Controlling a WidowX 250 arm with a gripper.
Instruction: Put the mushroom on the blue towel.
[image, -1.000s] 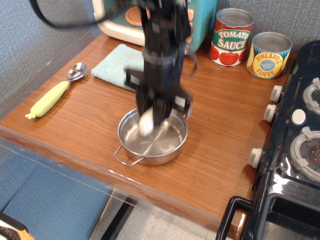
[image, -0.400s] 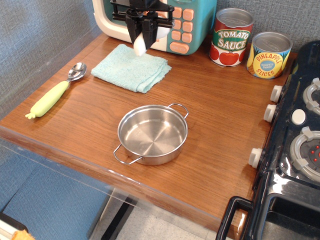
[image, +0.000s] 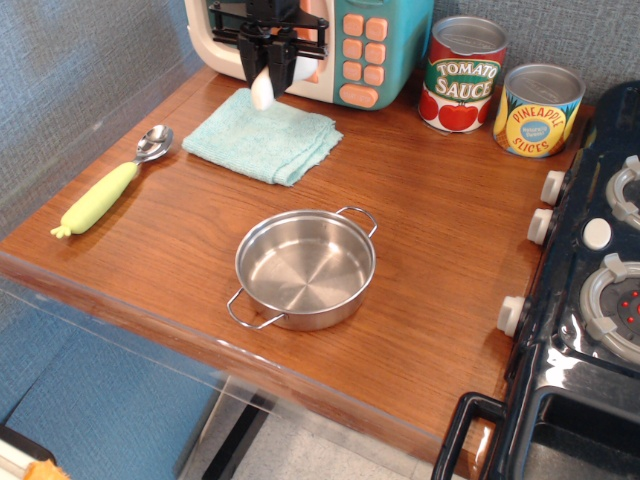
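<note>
Holding my black gripper (image: 266, 68) clamped on the plump cream-stemmed toy mushroom (image: 263, 90) w/ stem hanging down, I've got it over the back edge of the folded teal-blue terry towel (image: 262, 137) near the worktop's back-left corner, ready to lower & release.
</note>
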